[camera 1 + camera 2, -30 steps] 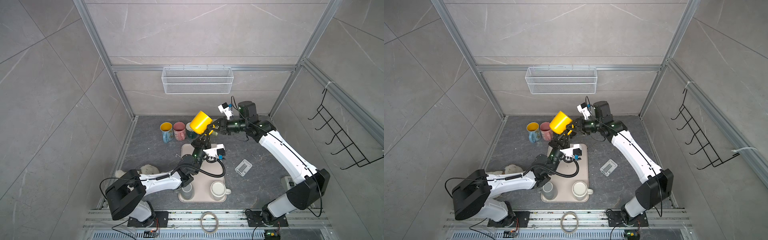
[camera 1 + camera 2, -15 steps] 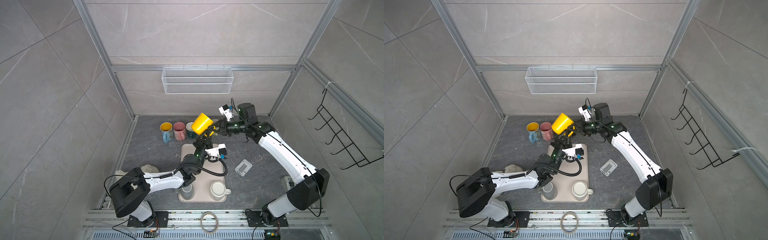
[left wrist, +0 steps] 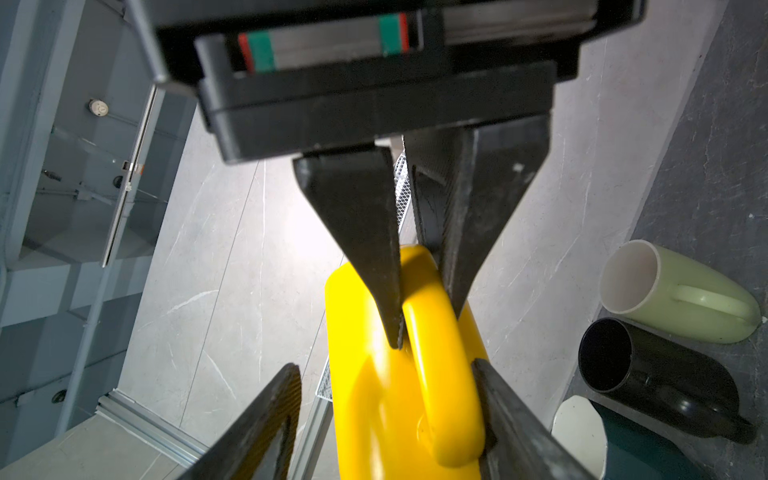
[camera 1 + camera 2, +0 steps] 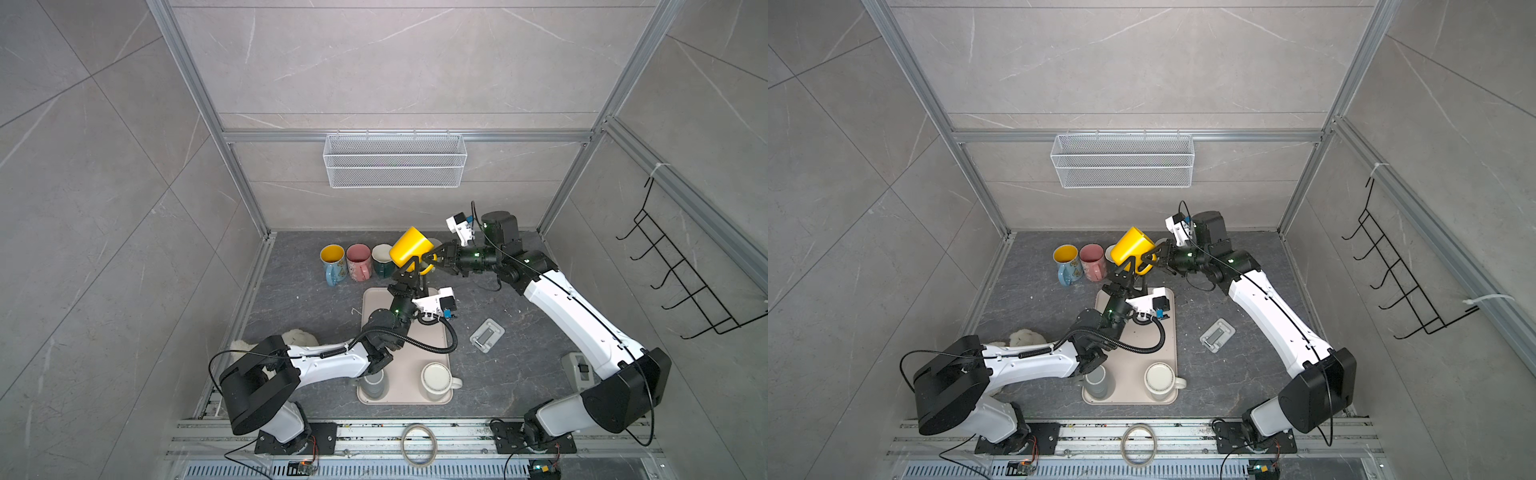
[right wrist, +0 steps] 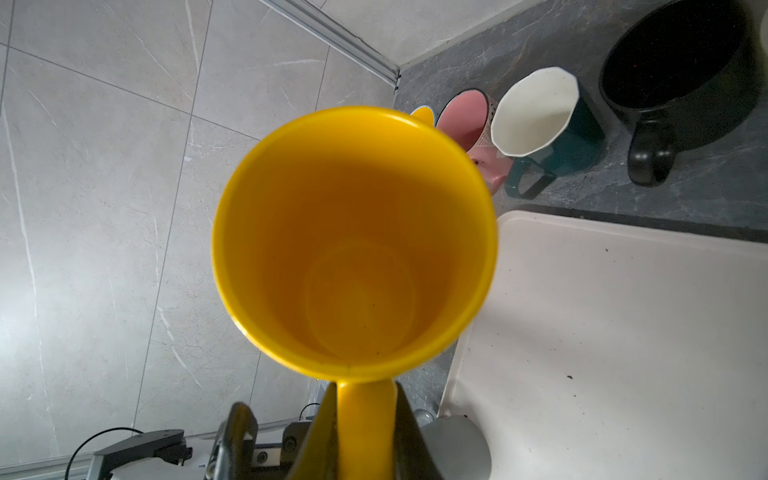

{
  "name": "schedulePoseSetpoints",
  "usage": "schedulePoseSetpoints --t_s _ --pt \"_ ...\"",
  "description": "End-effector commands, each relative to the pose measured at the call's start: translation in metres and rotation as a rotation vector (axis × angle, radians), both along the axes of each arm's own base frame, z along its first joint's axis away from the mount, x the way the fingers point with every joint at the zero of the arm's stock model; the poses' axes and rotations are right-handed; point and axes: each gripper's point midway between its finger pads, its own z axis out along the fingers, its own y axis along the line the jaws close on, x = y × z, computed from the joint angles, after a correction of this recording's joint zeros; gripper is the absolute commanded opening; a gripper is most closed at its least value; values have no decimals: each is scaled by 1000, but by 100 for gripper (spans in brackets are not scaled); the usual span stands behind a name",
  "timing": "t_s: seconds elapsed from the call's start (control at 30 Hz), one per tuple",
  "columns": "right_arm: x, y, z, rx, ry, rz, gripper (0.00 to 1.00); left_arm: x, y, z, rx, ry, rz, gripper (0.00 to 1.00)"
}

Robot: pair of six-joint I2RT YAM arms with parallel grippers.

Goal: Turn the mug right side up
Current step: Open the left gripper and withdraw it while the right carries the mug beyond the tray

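Note:
The yellow mug (image 4: 409, 247) (image 4: 1133, 245) hangs tilted in the air over the far end of the tray. My right gripper (image 4: 432, 258) (image 4: 1152, 259) (image 5: 365, 395) is shut on its handle. The right wrist view looks straight into the mug's hollow inside (image 5: 353, 241). My left gripper (image 4: 409, 270) (image 4: 1129, 268) (image 3: 384, 368) stands open just below the mug (image 3: 374, 395). One of its fingers lies right beside the handle and the other is well apart from the body. The right gripper's fingers (image 3: 386, 291) show pinching the handle in the left wrist view.
Blue (image 4: 332, 259), pink (image 4: 358, 257) and dark green (image 4: 382, 259) mugs stand in a row at the back, beside a black mug (image 3: 648, 374) and a pale green one (image 3: 681, 291). The beige tray (image 4: 415, 361) holds a grey cup (image 4: 372, 382) and a white mug (image 4: 436, 376). A small grey object (image 4: 487, 336) lies to its right.
My left gripper has opened and let go of the yellow mug. The right gripper keeps its hold on the handle, and the mug has shifted only slightly.

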Motion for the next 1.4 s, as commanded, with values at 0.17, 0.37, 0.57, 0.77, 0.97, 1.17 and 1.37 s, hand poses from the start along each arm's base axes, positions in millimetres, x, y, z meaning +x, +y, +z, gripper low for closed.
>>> schedulePoseSetpoints --t_s 0.17,0.37,0.57,0.77,0.97,1.17,1.37 --pt "24 -45 13 2 -75 -180 0 -3 39 32 -190 -45 98 68" --pt "28 -70 10 -4 -71 -250 0 -1 42 23 -191 -18 115 69" --pt "31 -94 -7 -130 -85 -333 0 9 46 11 -220 87 136 70" --pt "28 -117 -37 -306 -66 -386 0 44 77 -22 -414 505 192 70" --pt "31 -132 -65 -439 -45 -422 0 47 108 -15 -680 653 152 70" --pt "44 -134 -92 -589 -46 -421 0 54 131 -20 -948 854 97 70" --pt "63 -137 -112 -729 -101 -443 0 60 148 -29 -1133 982 54 70"
